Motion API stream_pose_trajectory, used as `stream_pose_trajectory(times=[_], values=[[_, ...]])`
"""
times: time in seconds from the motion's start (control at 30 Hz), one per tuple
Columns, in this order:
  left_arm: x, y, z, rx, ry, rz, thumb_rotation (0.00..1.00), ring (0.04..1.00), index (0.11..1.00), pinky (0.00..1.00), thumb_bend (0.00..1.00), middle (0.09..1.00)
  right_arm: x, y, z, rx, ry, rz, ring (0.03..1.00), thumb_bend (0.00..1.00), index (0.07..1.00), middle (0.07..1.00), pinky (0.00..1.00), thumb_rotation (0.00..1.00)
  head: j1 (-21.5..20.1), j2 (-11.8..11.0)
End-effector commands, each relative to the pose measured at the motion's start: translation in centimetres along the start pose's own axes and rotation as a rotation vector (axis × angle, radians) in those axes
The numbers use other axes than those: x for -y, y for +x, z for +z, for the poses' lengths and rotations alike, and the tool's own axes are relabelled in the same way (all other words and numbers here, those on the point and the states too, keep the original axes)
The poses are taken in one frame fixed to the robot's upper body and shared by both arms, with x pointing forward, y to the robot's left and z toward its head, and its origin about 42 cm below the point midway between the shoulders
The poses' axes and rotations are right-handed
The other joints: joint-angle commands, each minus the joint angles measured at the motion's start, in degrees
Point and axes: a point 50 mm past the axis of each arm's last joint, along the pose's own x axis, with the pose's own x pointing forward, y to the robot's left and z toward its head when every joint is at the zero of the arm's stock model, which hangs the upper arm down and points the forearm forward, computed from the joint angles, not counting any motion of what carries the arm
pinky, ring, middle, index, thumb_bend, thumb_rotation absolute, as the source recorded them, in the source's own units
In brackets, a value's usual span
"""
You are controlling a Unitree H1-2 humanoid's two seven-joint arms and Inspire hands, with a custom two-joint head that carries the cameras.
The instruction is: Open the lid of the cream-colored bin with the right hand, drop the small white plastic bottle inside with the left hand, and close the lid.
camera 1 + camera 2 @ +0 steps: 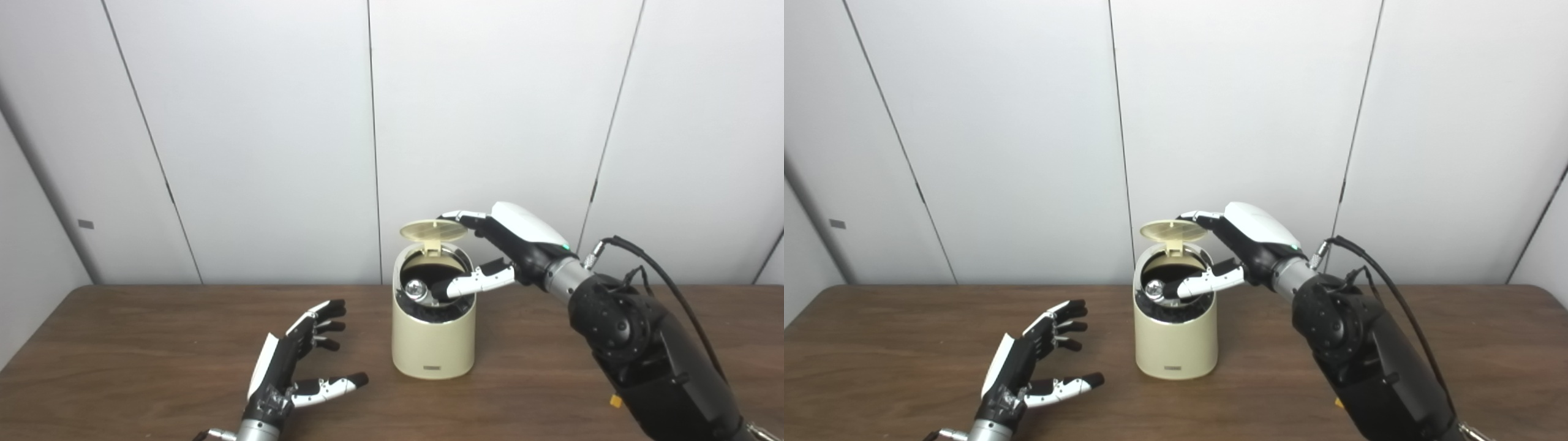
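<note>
The cream-colored bin (433, 340) stands upright at the table's middle. Its round lid (433, 229) is raised on its rear hinge, nearly level above the dark opening. My right hand (499, 248) is at the bin's top, fingers reaching over the lid's right edge, thumb across the opening; it grips nothing. A shiny rounded object (416, 288) shows inside the opening; I cannot tell whether it is the white bottle. My left hand (300, 364) is open and empty, low over the table left of the bin.
The brown wooden table (122, 343) spans the view, with white wall panels (245, 122) behind it. The right forearm (649, 355) and its cable reach in from the lower right.
</note>
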Motion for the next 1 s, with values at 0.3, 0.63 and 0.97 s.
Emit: stream_pose_trajectory(times=[0.3,0.63,0.97], values=[[0.5,0.4,0.3,0.021,-0.027,0.028,0.05,0.759,0.841,0.64,0.82,0.815,2.2,-1.5,2.0,0.175,-0.105,-0.143,0.920,0.77,0.721,0.763,0.87,0.57,0.10,0.59],[0.5,0.5,0.5,0.024,-0.033,0.035,0.05,0.767,0.813,0.63,0.82,0.815,1.8,-2.2,2.4,0.182,-0.214,-0.093,0.912,0.75,0.729,0.744,0.94,0.41,0.53,1.36],[0.5,0.6,0.5,0.014,-0.027,0.040,0.08,0.759,0.826,0.64,0.84,0.811,1.3,-2.1,2.0,0.202,-0.249,-0.030,0.910,0.76,0.737,0.741,0.96,0.44,0.96,2.30]])
